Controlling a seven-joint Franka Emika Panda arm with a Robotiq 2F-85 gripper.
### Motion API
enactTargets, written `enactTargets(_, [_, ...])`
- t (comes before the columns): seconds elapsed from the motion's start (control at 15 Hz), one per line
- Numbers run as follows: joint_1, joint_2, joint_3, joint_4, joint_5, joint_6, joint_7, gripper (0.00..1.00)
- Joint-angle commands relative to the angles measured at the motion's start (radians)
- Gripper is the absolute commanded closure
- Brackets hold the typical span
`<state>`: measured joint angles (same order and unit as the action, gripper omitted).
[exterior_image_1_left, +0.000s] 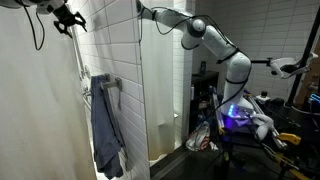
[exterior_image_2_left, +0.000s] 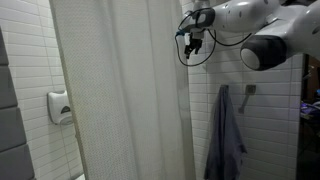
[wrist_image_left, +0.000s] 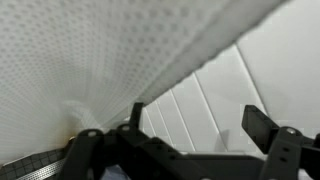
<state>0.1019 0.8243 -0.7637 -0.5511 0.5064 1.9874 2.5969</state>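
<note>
**Tool stands wide beside the shower curtain**

In both exterior views we see the arm (exterior_image_1_left: 205, 35) stretched high up, carrying the tool (exterior_image_1_left: 69, 22) to the top part of the white shower curtain (exterior_image_1_left: 40, 100). In an exterior view the tool (exterior_image_2_left: 193, 42) hangs just beside the curtain's free edge (exterior_image_2_left: 120, 90), with a dark cable looping under it. We cannot tell from these views whether it touches the cloth.

In the wrist view the tool (wrist_image_left: 175, 132) is spread wide and holds nothing. Its two dark fingers (wrist_image_left: 264, 124) stand far apart at the bottom of the picture. The curtain (wrist_image_left: 100, 60) fills the upper left as a dotted white sheet, and its edge runs slantwise down towards the finger on that side. Between the fingers we see only the tiled wall (wrist_image_left: 225, 85).

Lower down, well apart from the tool, a grey-blue towel (exterior_image_1_left: 105, 130) hangs against the wall. In an exterior view this towel (exterior_image_2_left: 226, 135) is on one side of the curtain and a white soap dispenser (exterior_image_2_left: 60, 107) sits on the tiles at the other side.
</note>
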Motion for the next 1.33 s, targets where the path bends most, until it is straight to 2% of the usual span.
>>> enactTargets(0.0, [0.093, -0.050, -0.084, -0.085, 0.058, -0.079, 0.004, 0.00])
enactTargets(0.27, [0.141, -0.071, -0.118, -0.092, 0.085, -0.193, 0.002, 0.00])
enactTargets(0.53, [0.152, -0.110, -0.102, -0.087, 0.095, -0.357, 0.002, 0.00])
enactTargets(0.73, [0.131, -0.148, -0.056, -0.075, 0.121, -0.466, -0.005, 0.00])
enactTargets(0.8, [0.127, -0.099, -0.079, -0.044, 0.092, -0.418, 0.000, 0.00])
enactTargets(1.27, [0.124, -0.126, -0.063, -0.053, 0.104, -0.458, -0.001, 0.00])
